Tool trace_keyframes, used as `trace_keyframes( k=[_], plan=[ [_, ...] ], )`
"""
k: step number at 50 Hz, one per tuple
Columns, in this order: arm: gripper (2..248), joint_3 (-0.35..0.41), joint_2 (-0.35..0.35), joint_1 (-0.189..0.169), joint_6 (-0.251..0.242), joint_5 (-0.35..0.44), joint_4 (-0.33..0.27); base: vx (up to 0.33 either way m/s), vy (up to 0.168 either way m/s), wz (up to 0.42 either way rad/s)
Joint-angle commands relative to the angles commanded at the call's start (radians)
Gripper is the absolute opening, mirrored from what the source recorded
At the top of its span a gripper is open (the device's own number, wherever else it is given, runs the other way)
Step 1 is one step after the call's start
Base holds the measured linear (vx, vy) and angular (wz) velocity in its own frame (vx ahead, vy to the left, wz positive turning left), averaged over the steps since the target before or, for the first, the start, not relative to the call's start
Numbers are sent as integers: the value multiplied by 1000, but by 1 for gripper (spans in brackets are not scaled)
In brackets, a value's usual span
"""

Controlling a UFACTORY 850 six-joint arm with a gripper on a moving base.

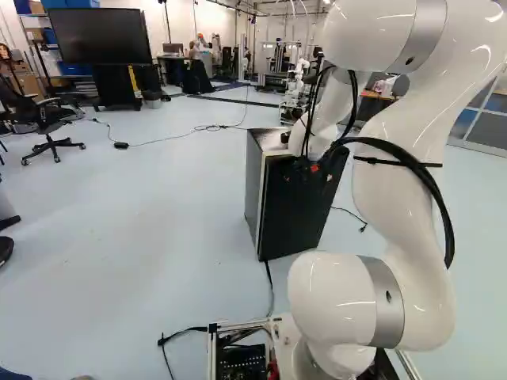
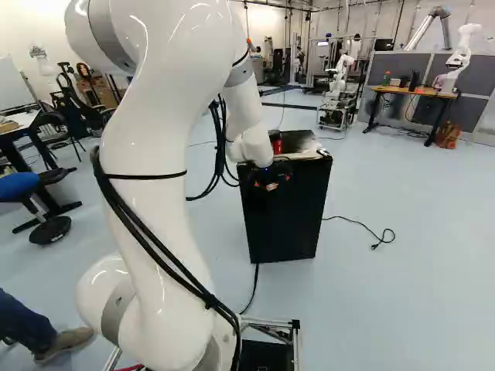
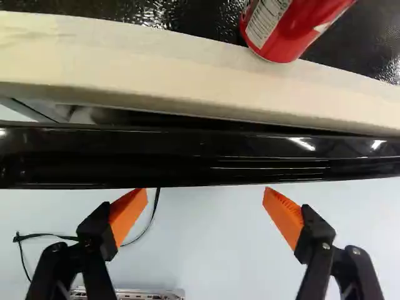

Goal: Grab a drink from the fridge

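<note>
The black fridge stands on the floor ahead of the arm. At its upper front is my gripper, near the top edge of the door. Seen from the wrist, the gripper is open, its orange pads wide apart with nothing between them. Just ahead of the fingertips runs the glossy black door edge. Between it and the fridge's pale front strip lies a dark gap, wider toward one end. A red can rests on the fridge top beside that strip; it also shows behind the wrist as a red can.
A cable with a plug lies on the floor beside the fridge. Farther off are another robot, a wooden desk and a large screen. An office chair stands at the left of the left base view.
</note>
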Motion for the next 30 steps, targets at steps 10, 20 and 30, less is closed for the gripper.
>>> trace_keyframes(
  k=[10, 20, 30],
  plan=[
    [247, -9, -7, 6, 0, 0, 0, 0, 0, 0],
    [247, -19, -14, 11, 0, 0, 0, 0, 0, 0],
    [247, -24, -18, 14, 0, 0, 0, 0, 0, 0]
  ],
)
